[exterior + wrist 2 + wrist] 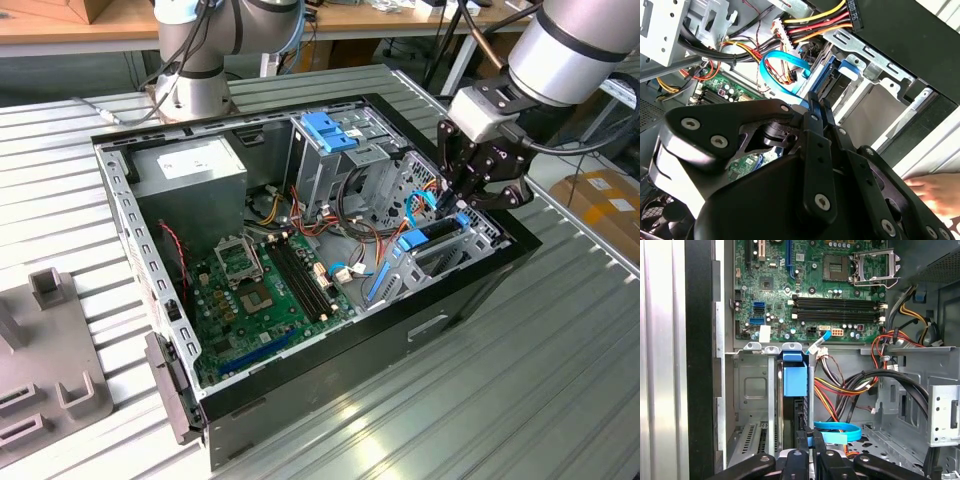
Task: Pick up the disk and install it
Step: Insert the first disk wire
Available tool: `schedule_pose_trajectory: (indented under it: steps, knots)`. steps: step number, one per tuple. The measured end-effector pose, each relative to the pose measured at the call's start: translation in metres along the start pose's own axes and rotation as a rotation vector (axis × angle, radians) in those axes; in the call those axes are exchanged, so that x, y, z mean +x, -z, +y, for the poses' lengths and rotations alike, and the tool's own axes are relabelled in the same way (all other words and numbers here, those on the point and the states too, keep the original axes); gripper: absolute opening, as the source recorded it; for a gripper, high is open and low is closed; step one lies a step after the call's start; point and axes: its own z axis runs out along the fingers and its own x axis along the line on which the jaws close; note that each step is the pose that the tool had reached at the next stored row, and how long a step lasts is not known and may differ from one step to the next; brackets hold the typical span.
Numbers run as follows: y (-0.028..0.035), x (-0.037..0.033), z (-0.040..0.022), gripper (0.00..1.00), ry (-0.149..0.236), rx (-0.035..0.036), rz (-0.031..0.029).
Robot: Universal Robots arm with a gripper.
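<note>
Gripper, fingers nearly together, hovers at the seated disk, likely stiff, heavy and shock-sensitive; grip its blue frame.

Ribbed metal table extends beneath and around the claw, evenly lit, with pale glare on its slats. A cardboard box sits near the claw, past the table's edge. A wooden workbench stands well apart from the claw. A grey fixture plate lies farthest from it, on the table.

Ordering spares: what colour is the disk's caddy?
The disk is framed bright blue; best in first wrist view.
</note>
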Motion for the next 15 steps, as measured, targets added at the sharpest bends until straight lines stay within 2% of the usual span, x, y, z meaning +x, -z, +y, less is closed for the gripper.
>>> schedule_pose_trajectory:
  steps: [15]
  knots:
    - [-0.0027,0.0003,0.0001,0.16,0.000,0.0002,0.0000]
